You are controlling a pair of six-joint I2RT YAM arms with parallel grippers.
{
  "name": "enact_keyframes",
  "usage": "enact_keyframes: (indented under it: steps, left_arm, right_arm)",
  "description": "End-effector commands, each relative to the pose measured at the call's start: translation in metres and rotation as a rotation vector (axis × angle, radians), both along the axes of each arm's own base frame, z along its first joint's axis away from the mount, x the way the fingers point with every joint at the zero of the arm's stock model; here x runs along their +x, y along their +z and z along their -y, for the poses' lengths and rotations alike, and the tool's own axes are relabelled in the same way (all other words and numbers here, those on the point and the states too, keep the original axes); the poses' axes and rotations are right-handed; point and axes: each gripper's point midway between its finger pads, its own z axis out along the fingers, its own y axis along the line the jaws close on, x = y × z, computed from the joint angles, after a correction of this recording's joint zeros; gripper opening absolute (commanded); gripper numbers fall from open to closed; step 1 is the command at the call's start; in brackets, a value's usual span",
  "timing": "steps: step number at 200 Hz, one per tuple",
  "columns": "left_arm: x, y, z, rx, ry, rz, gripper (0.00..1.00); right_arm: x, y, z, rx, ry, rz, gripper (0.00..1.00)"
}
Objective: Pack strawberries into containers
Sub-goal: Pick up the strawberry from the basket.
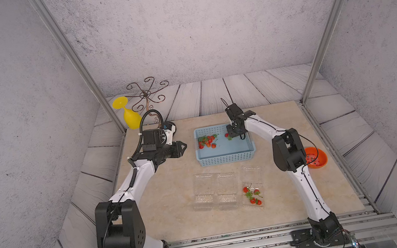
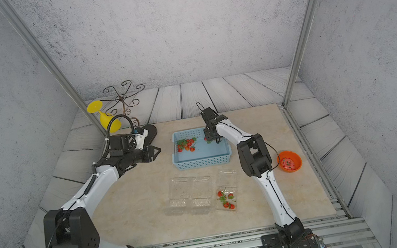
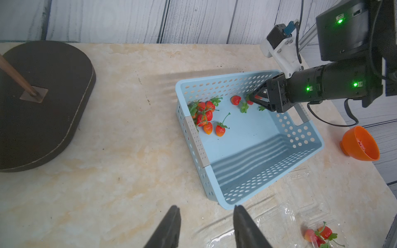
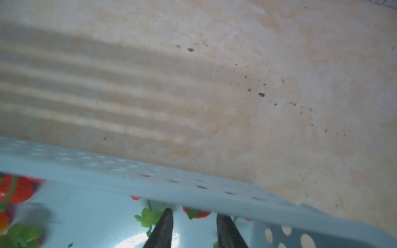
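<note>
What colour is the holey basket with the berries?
Light blue; the basket shows best in the left wrist view.

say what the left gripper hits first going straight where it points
Probably the blue basket, at its near side wall, straight ahead of the left gripper; height is unclear, so it may clear the rim.

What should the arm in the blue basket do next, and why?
Probably ease the right gripper slightly forward and close it: its jaws are open, with a strawberry lying just beyond the tips, by the basket wall.
</note>
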Motion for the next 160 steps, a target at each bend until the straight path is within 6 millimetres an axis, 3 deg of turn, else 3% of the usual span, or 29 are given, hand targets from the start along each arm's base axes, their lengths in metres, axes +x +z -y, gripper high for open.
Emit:
enact_keyframes:
  steps: [1,160]
  left_arm:
    - [0.003,0.005,0.003,0.016,-0.013,0.015,0.44]
    - [0.004,0.000,0.001,0.031,-0.011,0.005,0.44]
  right_arm:
    - [0.007,-0.015,0.003,-0.030,0.002,-0.005,0.39]
    - [0.008,-0.044,0.009,-0.037,-0.015,-0.055,0.43]
